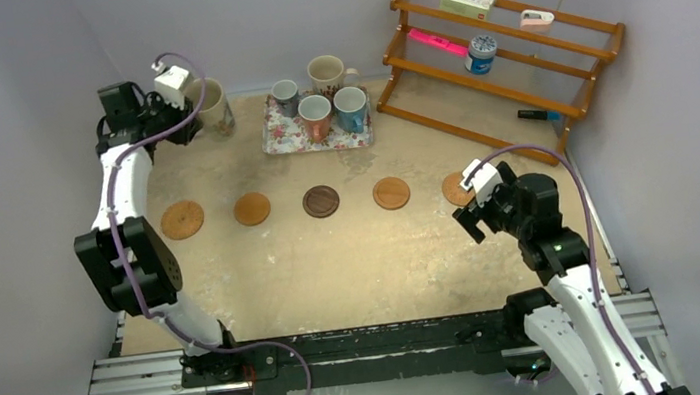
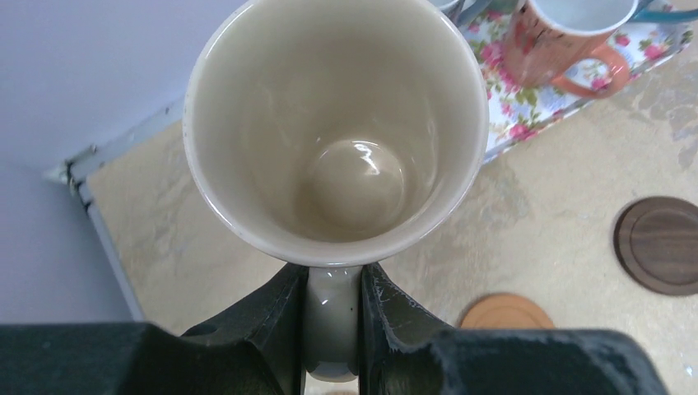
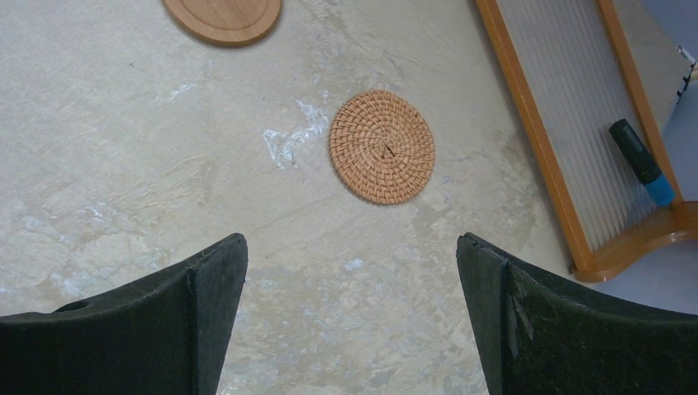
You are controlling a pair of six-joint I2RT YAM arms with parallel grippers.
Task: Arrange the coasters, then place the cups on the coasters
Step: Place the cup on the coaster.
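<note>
Five coasters lie in a row across the table: tan ones [image 1: 181,219] [image 1: 252,209] [image 1: 391,192], a dark brown one [image 1: 320,201] and a woven one [image 1: 452,185] partly behind my right gripper [image 1: 469,215]. That gripper [image 3: 352,247] is open and empty, just short of the woven coaster [image 3: 382,146]. At the back left, my left gripper [image 1: 190,116] [image 2: 333,276] is shut on the handle of a cream cup [image 1: 212,107] [image 2: 333,123], upright and empty. On the floral tray [image 1: 293,136] stand a grey-blue cup [image 1: 285,94], a cream cup [image 1: 326,72], a reddish-orange cup [image 1: 315,115] and a light blue cup [image 1: 351,107].
A wooden rack [image 1: 509,47] stands at the back right with a box, a pink item and a blue-and-white tin [image 1: 480,53] on it. A black marker [image 1: 532,115] lies at its foot. Walls close in the back and both sides.
</note>
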